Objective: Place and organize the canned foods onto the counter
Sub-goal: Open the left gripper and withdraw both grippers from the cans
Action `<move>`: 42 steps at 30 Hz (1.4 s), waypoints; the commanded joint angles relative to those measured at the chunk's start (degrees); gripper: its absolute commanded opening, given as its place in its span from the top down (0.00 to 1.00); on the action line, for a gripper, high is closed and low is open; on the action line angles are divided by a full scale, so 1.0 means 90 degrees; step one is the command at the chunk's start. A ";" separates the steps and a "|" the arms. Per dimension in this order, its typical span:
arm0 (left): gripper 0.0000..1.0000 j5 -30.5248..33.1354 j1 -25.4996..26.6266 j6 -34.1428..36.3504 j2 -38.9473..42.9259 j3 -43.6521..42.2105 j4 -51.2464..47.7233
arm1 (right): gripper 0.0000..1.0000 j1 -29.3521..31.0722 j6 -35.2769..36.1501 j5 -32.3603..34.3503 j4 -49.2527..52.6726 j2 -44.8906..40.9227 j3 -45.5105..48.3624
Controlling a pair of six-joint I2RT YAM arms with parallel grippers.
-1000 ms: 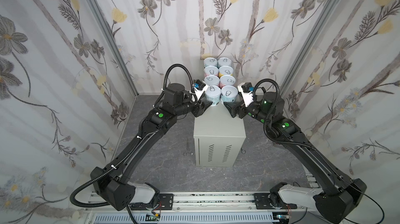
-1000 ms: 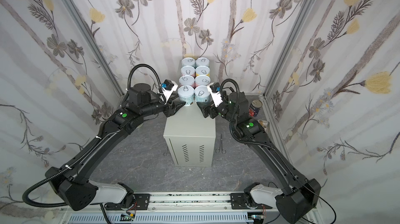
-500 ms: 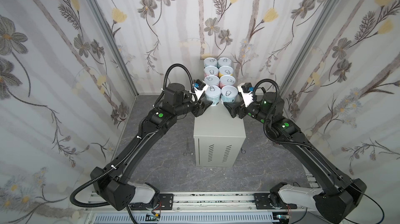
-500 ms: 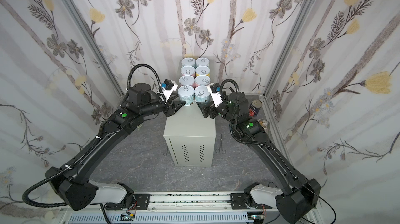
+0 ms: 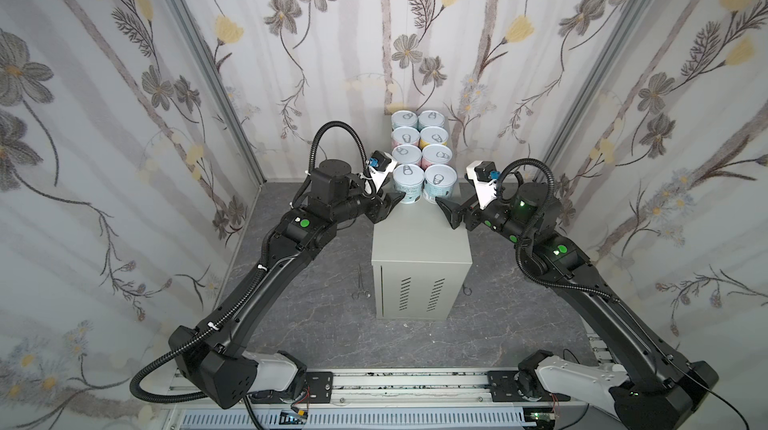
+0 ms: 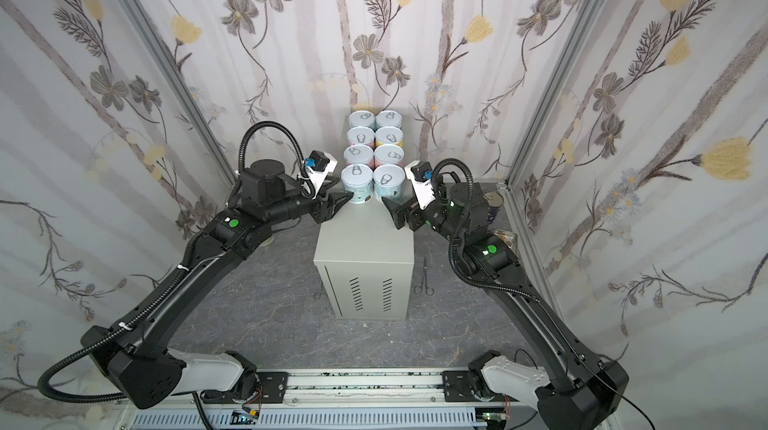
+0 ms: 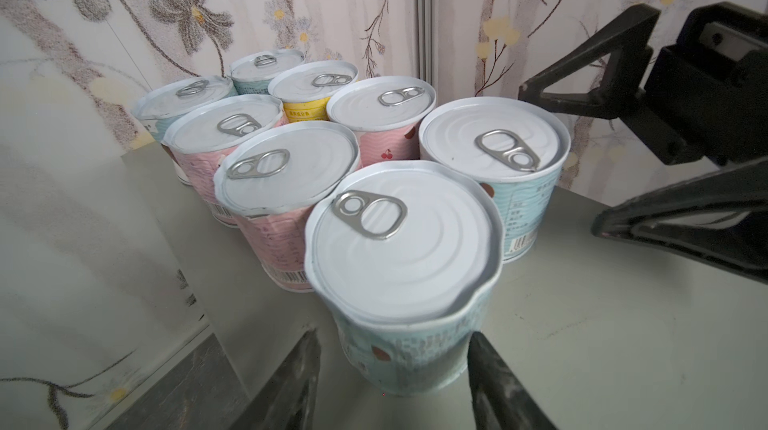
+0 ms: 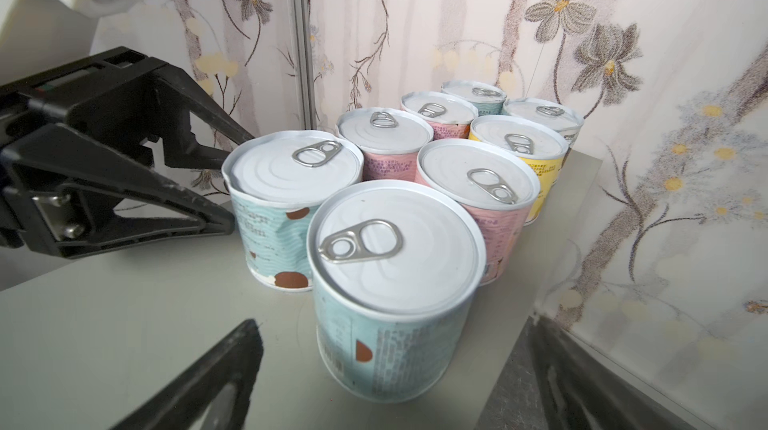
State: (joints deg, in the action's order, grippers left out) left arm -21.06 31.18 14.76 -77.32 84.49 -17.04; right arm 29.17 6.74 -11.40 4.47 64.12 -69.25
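top views: your left claw (image 5: pixel 400 198) stands half open by front left blue can (image 5: pixel 408 182) on counter (image 5: pixel 419 236). your right claw (image 5: pixel 444 211) stands wide apart around front right blue can (image 5: pixel 439 185), not touching.

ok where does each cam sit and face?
Top views: high above the base rail, looking down and forward at the counter; left arm and right arm show whole.
Left wrist: on the left arm, facing the cans between its own fingers; right gripper opposite.
Right wrist: mirrored; own fingers flank the near can, left gripper opposite.
Shared: all four see the eight cans.
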 commanded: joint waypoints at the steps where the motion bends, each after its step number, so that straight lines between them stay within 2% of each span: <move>1: 0.43 0.0023 -0.0002 -0.0058 0.0090 -0.0025 0.0132 | 0.00 -0.0017 0.0173 0.0306 -0.0220 -0.0243 0.0053; 8: 0.42 0.0014 0.0002 -0.0078 0.0149 -0.0032 0.0167 | 0.00 -0.0195 0.0271 0.1033 -0.0123 -0.0789 0.0231; 11: 0.40 0.0054 0.0002 -0.0088 0.0223 -0.0015 0.0169 | 0.00 -0.0436 0.0124 0.1681 -0.0085 -0.0974 0.0268; 15: 0.28 0.0353 -0.0007 -0.0060 0.0522 -0.0169 0.0323 | 0.00 -0.1064 -0.0398 0.2495 0.0207 -0.1058 0.0195; 20: 0.00 0.0968 -0.0007 0.0043 0.0883 -0.0258 0.0401 | 0.00 -0.1591 -0.0940 0.3524 0.0822 -0.0915 0.0118; 25: 0.00 0.1577 -0.0045 0.0121 0.1252 -0.0570 0.0806 | 0.00 -0.1974 -0.1260 0.3717 0.1289 -0.0546 0.0002; 28: 0.00 0.1973 -0.0154 0.0194 0.1482 -0.0846 0.1092 | 0.00 -0.2164 -0.1421 0.3665 0.1356 -0.0336 -0.0011; 31: 0.00 0.2037 -0.0500 0.0126 0.1557 -0.0935 0.1237 | 0.00 -0.2712 -0.1575 0.2785 0.1389 -0.0039 0.0003; 37: 0.00 0.1686 -0.1325 -0.0028 0.1384 -0.0950 0.1520 | 0.00 -0.3870 -0.2331 0.1510 0.1702 0.1030 -0.0157; 42: 0.00 0.1345 -0.1927 -0.0244 0.1054 -0.0938 0.1722 | 0.00 -0.4199 -0.2515 0.1506 0.1915 0.1845 -0.0425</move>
State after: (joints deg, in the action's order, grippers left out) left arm -6.70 15.51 14.22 -66.78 76.14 -5.43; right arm -7.64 -13.39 4.47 20.69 78.54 -71.92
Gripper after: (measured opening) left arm 0.999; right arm 0.997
